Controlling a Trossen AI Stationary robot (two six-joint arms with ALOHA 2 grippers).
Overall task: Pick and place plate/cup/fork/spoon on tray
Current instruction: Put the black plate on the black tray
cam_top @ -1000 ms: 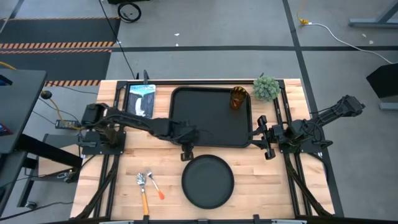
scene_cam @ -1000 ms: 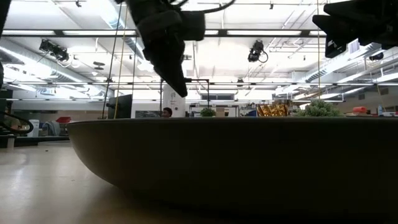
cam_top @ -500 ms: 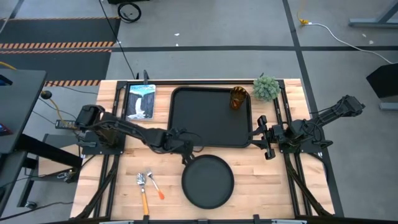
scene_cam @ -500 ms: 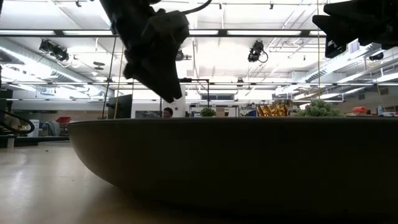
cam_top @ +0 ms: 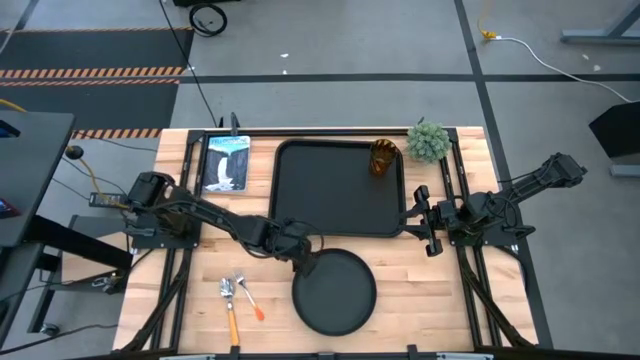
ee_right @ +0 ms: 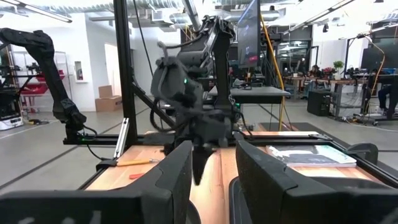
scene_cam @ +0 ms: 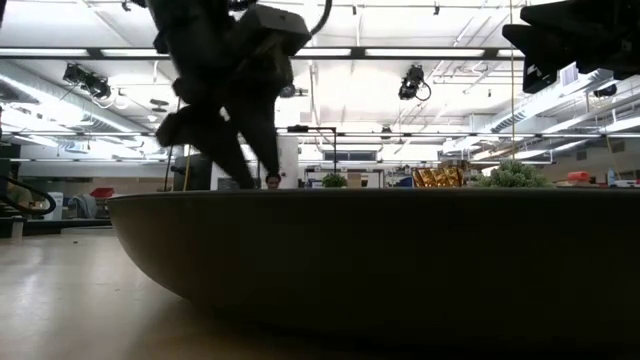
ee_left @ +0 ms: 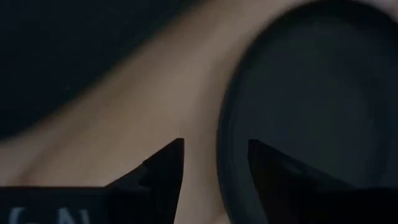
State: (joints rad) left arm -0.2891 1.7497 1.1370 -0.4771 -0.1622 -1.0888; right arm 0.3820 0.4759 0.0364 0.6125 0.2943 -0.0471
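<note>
The left gripper [cam_top: 303,258] was low over the bench [cam_top: 400,290], at the 10 o'clock edge of the plate [cam_top: 335,292]. In the left wrist view its jaws stood a narrow way apart, straddling the plate's raised rim [ee_left: 225,143], one finger [ee_left: 163,171] over bare wood outside the rim and the other [ee_left: 280,177] over the plate's inside; whether they touched the rim could not be told.

The plate lay on the bench just at 6 o'clock of the tray [cam_top: 340,188], apart from it. The cup [cam_top: 384,157] stood upright inside the tray's 1 o'clock corner. The spoon [cam_top: 229,296] and fork [cam_top: 247,295] lay side by side on the wood at 9 o'clock of the plate, well apart from it.

The right gripper [cam_top: 426,220] waited beside the tray's 3 o'clock edge, jaws a narrow way apart and holding nothing.
</note>
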